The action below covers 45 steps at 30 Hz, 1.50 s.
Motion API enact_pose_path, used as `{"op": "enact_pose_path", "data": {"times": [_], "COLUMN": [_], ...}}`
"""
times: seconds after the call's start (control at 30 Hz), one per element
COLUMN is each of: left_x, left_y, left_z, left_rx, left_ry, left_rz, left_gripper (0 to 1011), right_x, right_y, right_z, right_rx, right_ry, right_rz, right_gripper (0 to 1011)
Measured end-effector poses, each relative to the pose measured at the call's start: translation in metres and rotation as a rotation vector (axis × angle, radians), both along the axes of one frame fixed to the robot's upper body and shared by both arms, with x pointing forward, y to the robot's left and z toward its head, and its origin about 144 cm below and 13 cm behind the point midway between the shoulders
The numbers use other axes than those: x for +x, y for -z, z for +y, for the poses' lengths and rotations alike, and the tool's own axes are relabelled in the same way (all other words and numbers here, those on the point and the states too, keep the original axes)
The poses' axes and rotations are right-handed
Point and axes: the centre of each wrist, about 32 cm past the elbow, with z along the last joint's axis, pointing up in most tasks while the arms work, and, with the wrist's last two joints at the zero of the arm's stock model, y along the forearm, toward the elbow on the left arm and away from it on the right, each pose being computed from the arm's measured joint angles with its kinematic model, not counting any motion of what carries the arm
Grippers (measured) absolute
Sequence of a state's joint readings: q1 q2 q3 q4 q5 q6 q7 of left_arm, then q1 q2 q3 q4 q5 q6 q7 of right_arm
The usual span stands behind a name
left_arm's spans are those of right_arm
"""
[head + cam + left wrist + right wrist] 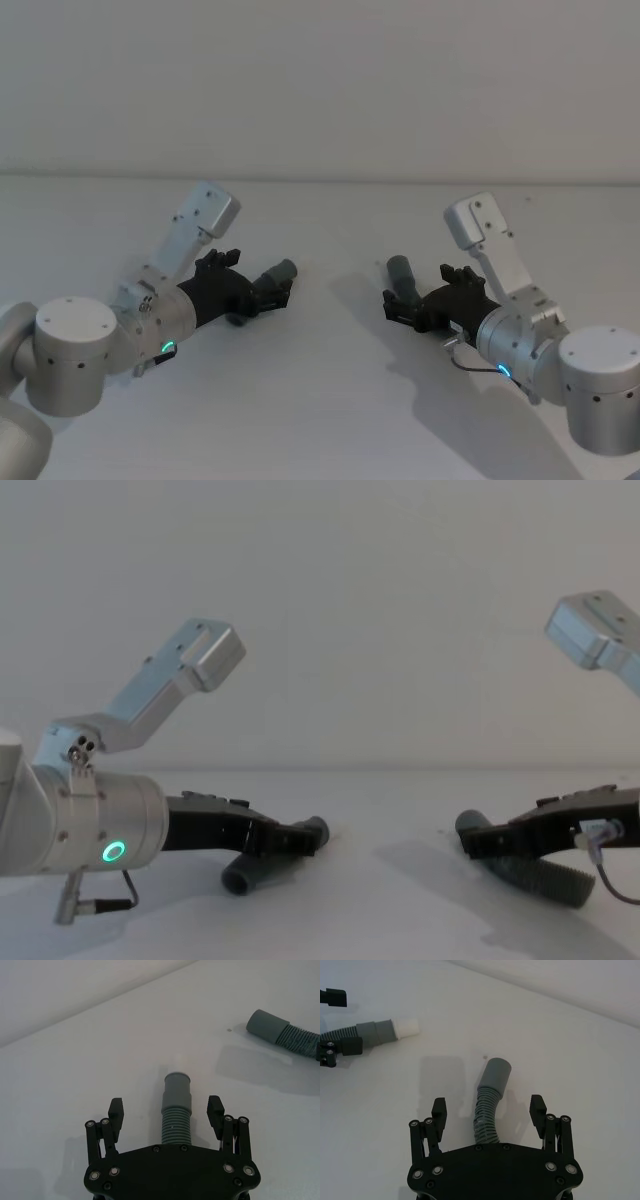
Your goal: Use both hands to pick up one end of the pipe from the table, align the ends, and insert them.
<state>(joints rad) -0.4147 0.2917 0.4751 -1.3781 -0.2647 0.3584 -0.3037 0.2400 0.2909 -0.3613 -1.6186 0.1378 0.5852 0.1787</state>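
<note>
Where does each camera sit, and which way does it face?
Head: high, looking down at table; both arms show, left gripper, right gripper.
Chest: low, looking across; arms enter from both sides.
Left wrist: behind open left gripper, along left hose.
Right wrist: behind open right gripper, along right hose.
Shared: each wrist view also catches the other hose.

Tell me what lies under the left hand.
A ribbed grey hose piece lies on the white table beneath the left hand, between its open fingers, cuff poking out ahead. The hand's black body covers the hose's rear stretch in the wrist view.
</note>
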Motion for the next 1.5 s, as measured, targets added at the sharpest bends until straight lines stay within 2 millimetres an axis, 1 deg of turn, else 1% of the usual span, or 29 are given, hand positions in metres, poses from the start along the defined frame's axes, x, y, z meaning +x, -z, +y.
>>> {"op": "enact_pose_path", "data": {"times": [0.6,1.5], "left_x": [-0.0007,0.0020], "left_y": [-0.0010,-0.0066], "left_z": [0.0007,0.0027], "left_rx": [-0.002,0.057], "left_ry": [-0.001,0.014], "left_rz": [0.030,0.053], "left_gripper": [1001,1001], "right_x": [0.0011,0.0030], "right_y": [0.0007,0.0035], "right_z": [0.0024,0.0039], "right_rx": [-0.013,-0.017], "right_ry": [-0.006,-0.002], "right_rz": [0.033,0.055], "right_gripper": [1004,1003]}}
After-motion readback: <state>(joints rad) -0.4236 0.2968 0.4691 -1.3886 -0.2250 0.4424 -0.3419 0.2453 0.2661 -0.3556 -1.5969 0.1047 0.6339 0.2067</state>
